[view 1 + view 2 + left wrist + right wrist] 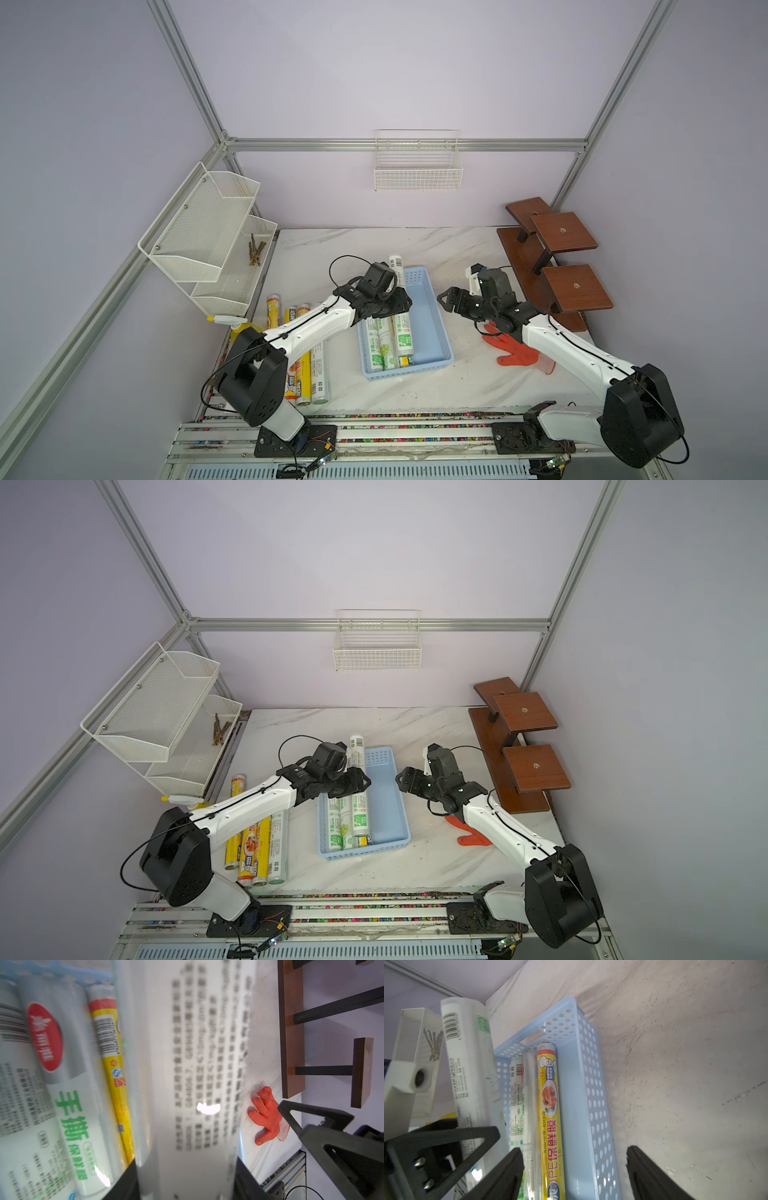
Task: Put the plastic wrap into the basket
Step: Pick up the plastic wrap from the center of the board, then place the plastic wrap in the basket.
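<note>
My left gripper is shut on a white roll of plastic wrap. It holds the roll tilted over the left half of the light-blue basket. The roll's barcoded end sticks out past the basket's far wall. Three rolls lie in the basket: two white ones with green print and a yellow one. Several more rolls lie on the table under my left arm. My right gripper is open and holds nothing, its jaws in the air near the basket's right wall.
An orange glove lies right of the basket under my right arm. A brown stepped wooden shelf stands at the right edge. A white mesh rack is on the left wall and a wire basket on the back wall. A yellow spray bottle stands at the left edge.
</note>
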